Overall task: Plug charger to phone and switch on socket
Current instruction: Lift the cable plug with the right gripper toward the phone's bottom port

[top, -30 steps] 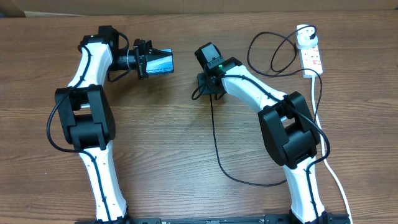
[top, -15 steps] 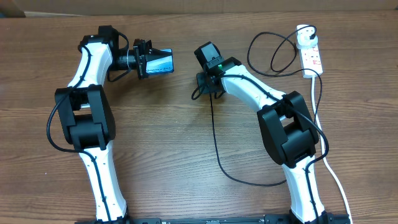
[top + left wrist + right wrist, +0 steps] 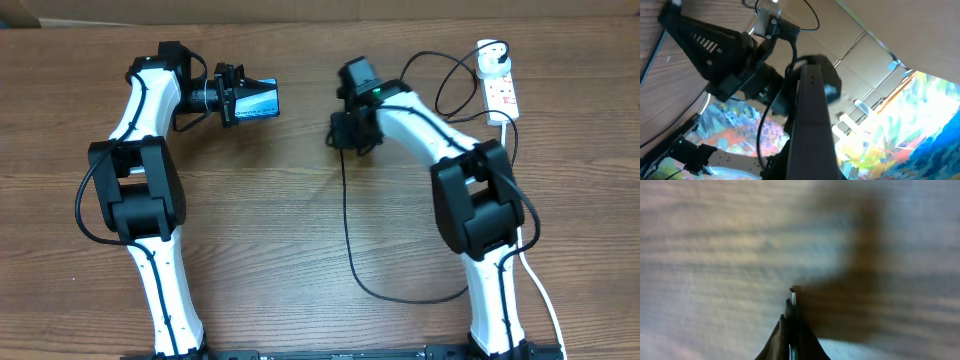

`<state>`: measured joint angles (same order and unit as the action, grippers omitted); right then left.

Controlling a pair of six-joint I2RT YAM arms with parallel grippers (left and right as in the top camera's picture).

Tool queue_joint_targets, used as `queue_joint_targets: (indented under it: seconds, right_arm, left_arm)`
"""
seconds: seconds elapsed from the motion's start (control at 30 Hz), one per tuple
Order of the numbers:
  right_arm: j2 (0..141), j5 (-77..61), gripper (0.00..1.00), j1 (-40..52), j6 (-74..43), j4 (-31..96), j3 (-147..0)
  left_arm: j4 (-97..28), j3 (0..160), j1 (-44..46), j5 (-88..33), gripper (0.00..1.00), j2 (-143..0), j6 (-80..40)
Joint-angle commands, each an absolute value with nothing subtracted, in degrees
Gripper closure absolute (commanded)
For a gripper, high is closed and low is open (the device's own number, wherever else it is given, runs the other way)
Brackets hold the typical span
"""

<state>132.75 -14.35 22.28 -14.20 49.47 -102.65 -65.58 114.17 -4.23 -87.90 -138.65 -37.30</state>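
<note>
Overhead: left tool (image 3: 232, 97) clamps the rigid, slick phone (image 3: 260, 101) by one end; right tool (image 3: 349, 136) seems closed on the limp charger (image 3: 345, 215) near its stiff tip, the best hold.

Nothing here can really be read. The slim rectangular smartphone with the light blue-teal screen (image 3: 260, 101) has a line of small dark text on its screen, but from overhead it is too small to make out. The white elongated power strip with small red switches (image 3: 501, 92) shows no marking legible at this size. In the left wrist view only the smartphone's dark edge faces the camera. In the right wrist view the small black connector tip of the thin black charger cable (image 3: 793, 300) is blurred.
</note>
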Motion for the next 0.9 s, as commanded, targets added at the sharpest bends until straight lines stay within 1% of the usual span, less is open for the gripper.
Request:
queue_joint_targets:
  seconds: [0.0, 0.1, 0.27, 0.47, 0.63, 0.87]
  right_arm:
    - [134.7, -29.0, 0.96, 18.8, -9.4, 52.3, -103.7]
    - [134.0, -39.6, 0.96, 16.6, -5.4, 56.0, -105.6]
    - [132.2, -52.0, 0.96, 15.6, 0.9, 61.8, -106.8]
    - [128.1, -57.2, 0.96, 16.3, 5.5, 68.4, -106.8]
    - [124.1, -62.8, 0.96, 16.5, 12.3, 75.9, -106.8]
    - [121.0, -69.5, 0.96, 17.7, 16.6, 83.2, -106.8]
  left_arm:
    - [-65.8, 115.8, -4.5, -90.6, 0.96, -136.0, -36.0]
    - [-65.7, 115.8, -4.5, -90.7, 0.96, -136.0, -35.0]
    - [-65.0, 115.8, -4.5, -90.7, 0.96, -136.0, -34.7]
    - [-62.5, 115.8, -4.5, -90.7, 0.96, -136.0, -34.6]
    - [-58.5, 115.8, -4.5, -90.7, 0.96, -136.0, -34.7]
    - [-55.0, 115.8, -4.5, -90.7, 0.96, -136.0, -34.7]
